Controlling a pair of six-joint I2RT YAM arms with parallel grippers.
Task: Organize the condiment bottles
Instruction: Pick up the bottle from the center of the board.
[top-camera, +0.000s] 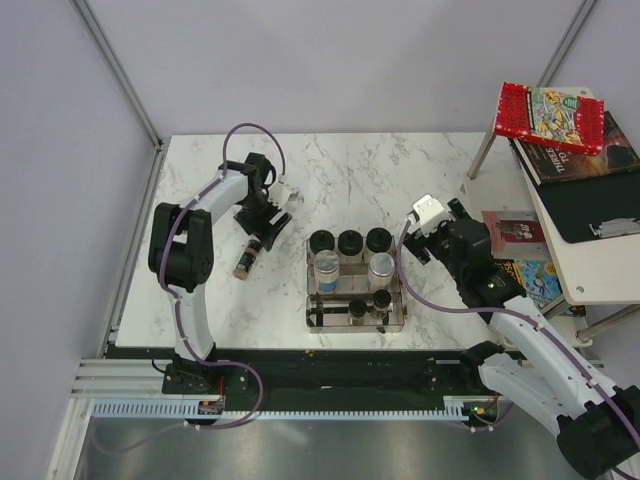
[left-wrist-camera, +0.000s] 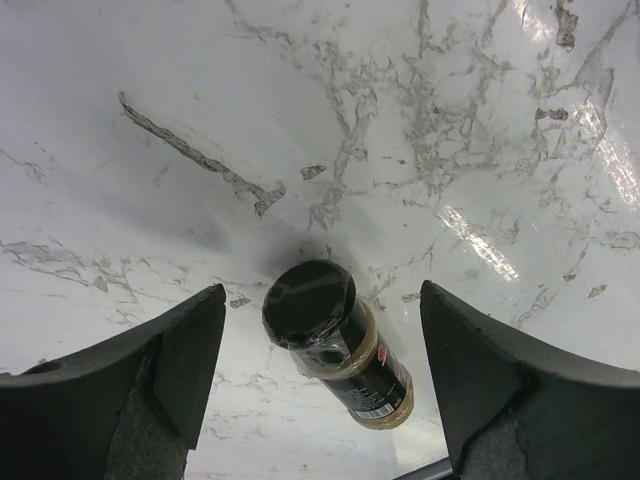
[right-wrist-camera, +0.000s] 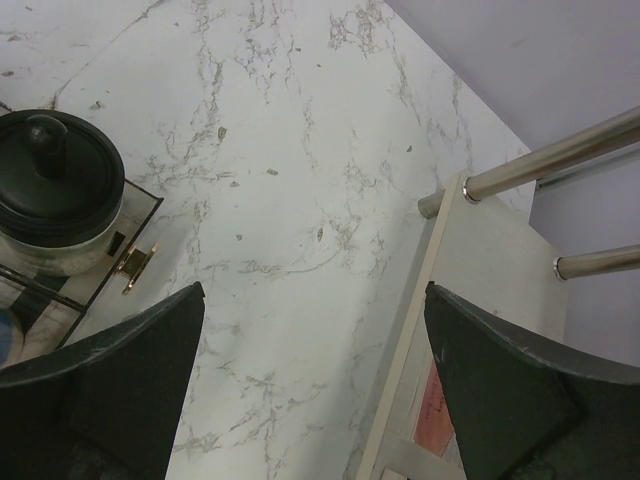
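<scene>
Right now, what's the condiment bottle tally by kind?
Black-lidded jars: 3
Silver-capped bottles: 2
Brown spice bottles: 3 (2 in the rack, 1 lying outside it)
Total: 8

Glossy marble-look table (left-wrist-camera: 420, 120), spice bottle (left-wrist-camera: 365, 365) w/ shiny black plastic cap (left-wrist-camera: 308, 298), shelf legs (right-wrist-camera: 560, 152) polished metal.

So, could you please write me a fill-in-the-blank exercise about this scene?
1. The spice bottle outside the rack lies on its ____.
2. The rack's far row holds ____ black-lidded jars.
3. The left gripper and right gripper both have their jaws ____, gripping nothing.
Missing words: side, three, open.
</scene>
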